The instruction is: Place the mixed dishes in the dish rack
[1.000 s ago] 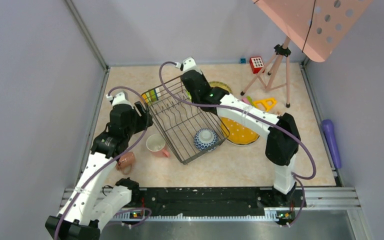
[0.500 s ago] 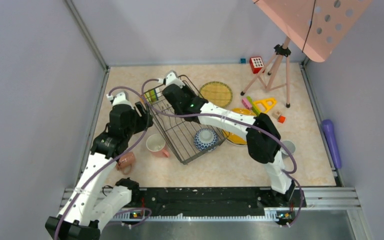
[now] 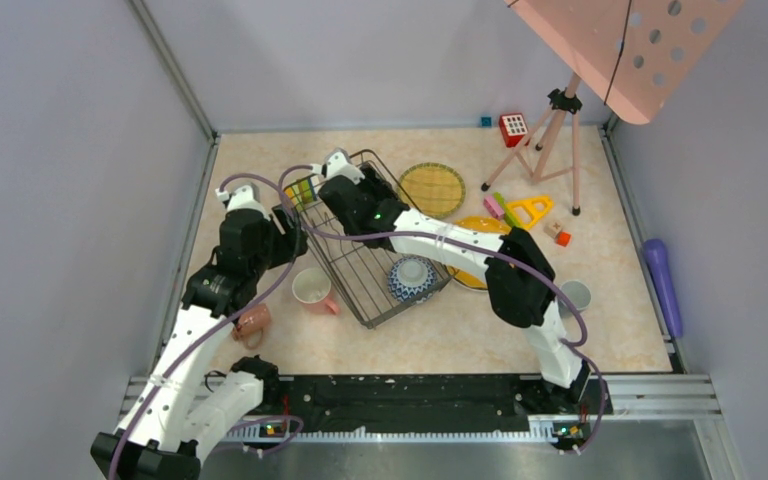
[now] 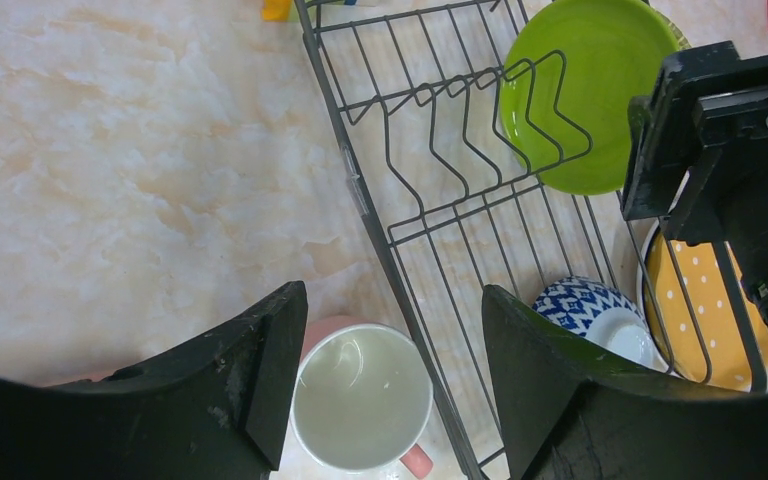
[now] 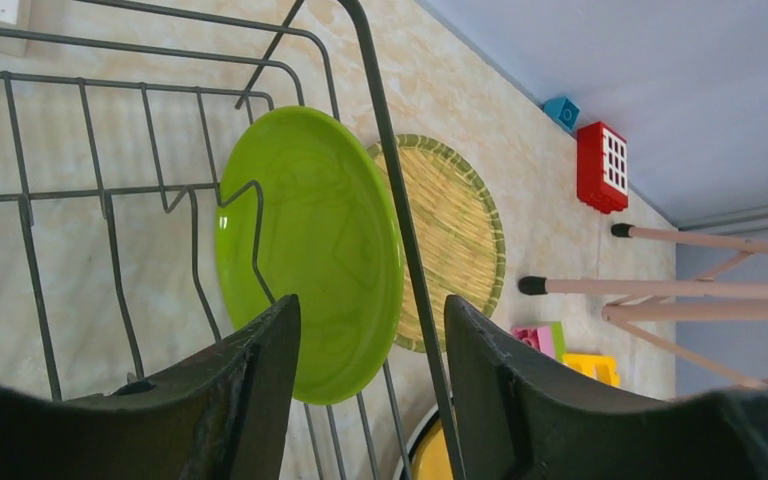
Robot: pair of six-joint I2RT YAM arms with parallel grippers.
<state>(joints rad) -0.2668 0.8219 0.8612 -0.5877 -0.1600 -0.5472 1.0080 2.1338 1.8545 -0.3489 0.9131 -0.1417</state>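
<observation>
left tool (image 4: 392, 296) jaws apart | lime green plate (image 4: 585, 90) upright in dish rack (image 4: 430, 215) | pink mug (image 4: 360, 400) beside rack

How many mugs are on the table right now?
3. One pink mug stands left of the rack, a second pink mug sits by the left arm, a grey mug beside the right arm. Arms could hide more.

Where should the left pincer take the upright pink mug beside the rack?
Take the pink mug by its wall at the rim, coming straight down, one finger inside. It stands upright, mouth open, below the open left pincer. Choose the side away from its handle and the dish rack.
</observation>
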